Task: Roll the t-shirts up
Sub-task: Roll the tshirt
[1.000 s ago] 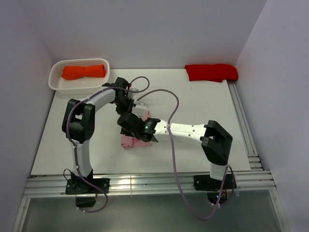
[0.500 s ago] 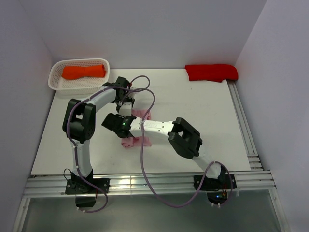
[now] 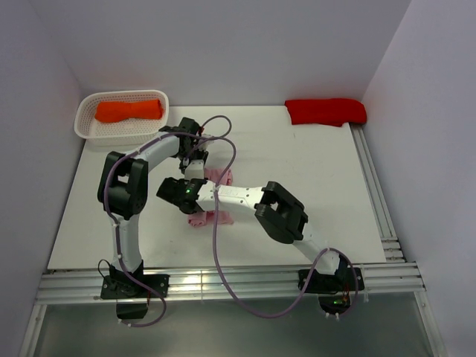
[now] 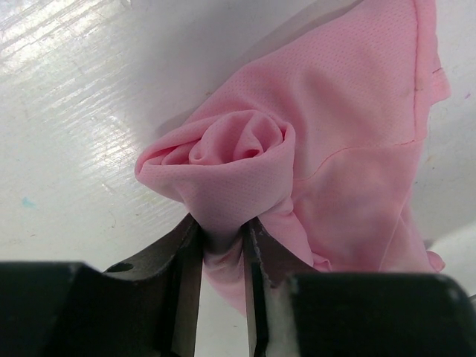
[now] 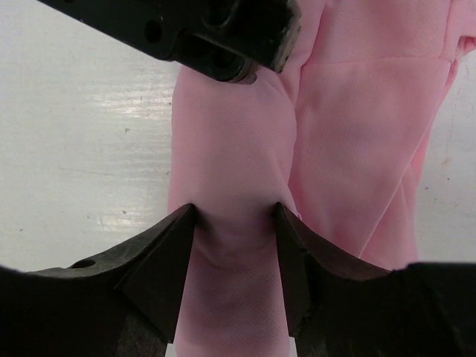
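Partly rolled pink shirt (image 3: 210, 218) being held at middle of counter (image 3: 312, 171). Rolled end being pinched by left claw (image 4: 221, 227), jaws narrow. Roll body being gripped by right claw (image 5: 234, 216), jaws closed on cloth.

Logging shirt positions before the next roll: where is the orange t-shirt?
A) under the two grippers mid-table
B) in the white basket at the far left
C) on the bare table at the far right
B: the orange t-shirt lies inside the white basket; the red t-shirt is far right on the table, the pink t-shirt mid-table.
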Tool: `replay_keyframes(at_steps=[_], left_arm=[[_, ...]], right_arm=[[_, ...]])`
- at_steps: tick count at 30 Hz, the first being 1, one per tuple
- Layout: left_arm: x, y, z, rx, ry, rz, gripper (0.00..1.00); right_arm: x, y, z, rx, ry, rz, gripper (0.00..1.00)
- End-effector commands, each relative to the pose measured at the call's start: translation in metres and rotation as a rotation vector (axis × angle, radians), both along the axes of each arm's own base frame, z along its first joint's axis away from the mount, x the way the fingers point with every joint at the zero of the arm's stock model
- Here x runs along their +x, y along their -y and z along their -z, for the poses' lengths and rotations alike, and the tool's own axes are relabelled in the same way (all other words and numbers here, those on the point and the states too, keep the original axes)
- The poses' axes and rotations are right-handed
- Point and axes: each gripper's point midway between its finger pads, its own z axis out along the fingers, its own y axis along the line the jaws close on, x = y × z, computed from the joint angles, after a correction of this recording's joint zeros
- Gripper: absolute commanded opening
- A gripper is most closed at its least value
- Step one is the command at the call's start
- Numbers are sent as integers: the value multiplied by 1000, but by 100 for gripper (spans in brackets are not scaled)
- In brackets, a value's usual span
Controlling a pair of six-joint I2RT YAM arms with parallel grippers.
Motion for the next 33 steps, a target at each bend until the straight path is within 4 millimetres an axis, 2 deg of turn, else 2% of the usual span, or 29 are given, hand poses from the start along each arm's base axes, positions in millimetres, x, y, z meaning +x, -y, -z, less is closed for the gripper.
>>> replay_keyframes(at_steps=[1, 8, 12, 15, 16, 18, 22, 25, 26, 28, 31, 33], left_arm=[[16, -7, 15, 64, 47, 5, 29], [18, -4, 14, 57, 42, 7, 34], [18, -2, 11, 48, 45, 11, 39], [17, 1, 8, 36, 42, 22, 46], [19, 2, 4, 27, 51, 27, 48], [17, 7, -2, -2, 45, 46, 55], [26, 15, -31, -68, 86, 64, 63], [29, 20, -56, -171, 72, 65, 67], [33, 14, -62, -198, 72, 55, 67], [29, 17, -75, -279, 54, 64, 67], [23, 11, -80, -367, 38, 68, 69], [18, 2, -69, -390, 13, 59, 69]], right_arm=[[-9, 3, 13, -41, -35, -18, 57], [-13, -2, 16, 13, -57, -39, 59], [-15, -2, 23, 19, -84, -42, 55], [-21, -3, 28, 45, -108, -47, 45], [-19, -10, 22, 92, -99, -53, 38], [-22, -4, 31, 119, -123, -49, 32], [-21, -5, 24, 286, -123, -53, 19], [-20, -8, 14, 482, -130, -61, 16], [-24, -11, 12, 542, -159, -76, 16], [-15, -6, 4, 679, -140, -52, 16], [-14, -3, -7, 870, -143, -61, 16], [-13, 1, -14, 997, -146, -65, 15]])
